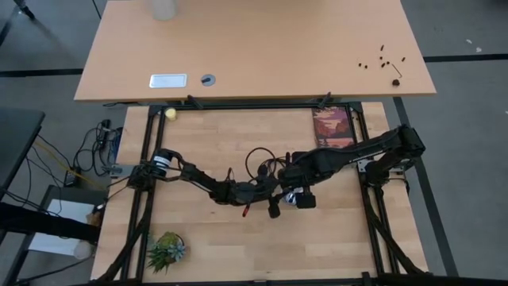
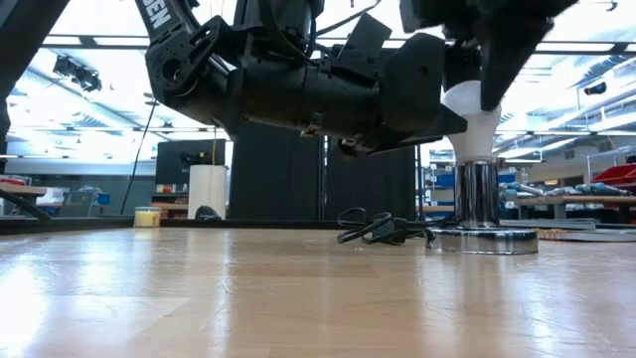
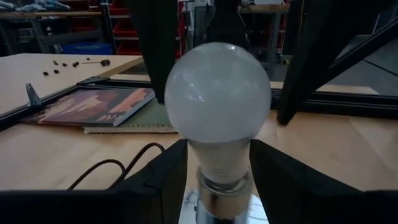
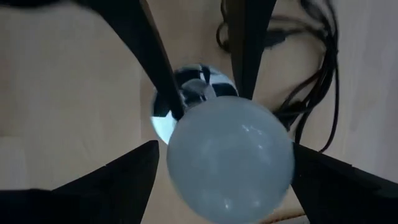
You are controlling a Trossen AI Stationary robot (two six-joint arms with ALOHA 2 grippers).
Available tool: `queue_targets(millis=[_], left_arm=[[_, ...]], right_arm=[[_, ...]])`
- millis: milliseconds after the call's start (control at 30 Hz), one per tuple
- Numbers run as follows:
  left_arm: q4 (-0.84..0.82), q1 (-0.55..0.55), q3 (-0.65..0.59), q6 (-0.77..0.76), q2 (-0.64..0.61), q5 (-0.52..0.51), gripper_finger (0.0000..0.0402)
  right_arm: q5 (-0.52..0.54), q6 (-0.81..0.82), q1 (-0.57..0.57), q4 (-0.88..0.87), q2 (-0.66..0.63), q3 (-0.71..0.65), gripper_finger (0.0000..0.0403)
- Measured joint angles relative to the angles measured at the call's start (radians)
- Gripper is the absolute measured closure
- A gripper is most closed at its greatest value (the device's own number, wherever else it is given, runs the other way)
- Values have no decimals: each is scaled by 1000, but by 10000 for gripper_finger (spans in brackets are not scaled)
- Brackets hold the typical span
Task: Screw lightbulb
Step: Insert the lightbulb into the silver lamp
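lightbulb (image 3: 217, 99), upright in socket (image 2: 481, 239), between right fingers (image 4: 118, 180)

Two dark jointed arms, white lettering, black wedge-shaped fingers (image 3: 155, 180)

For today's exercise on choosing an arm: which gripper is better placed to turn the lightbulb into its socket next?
Probably the right gripper: it sits over the lightbulb, fingers on either side of the globe. The left gripper flanks the bulb's neck low down, better suited to steadying the socket.
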Motion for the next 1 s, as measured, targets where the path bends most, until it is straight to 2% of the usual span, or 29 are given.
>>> queue_targets(millis=[267,500,733,1000], left_arm=[[1,1,0,1,0,0,224],[-17,1,0,1,0,1,224],[-23,1,0,3,0,0,224],[-38,1,0,-2,0,-1,224]], right_arm=[[6,11,-4,69,0,-60,56],[-69,27,-5,151,1,-125,56],[-68,27,28,246,-5,-175,56],[-45,34,63,262,-4,-183,56]])
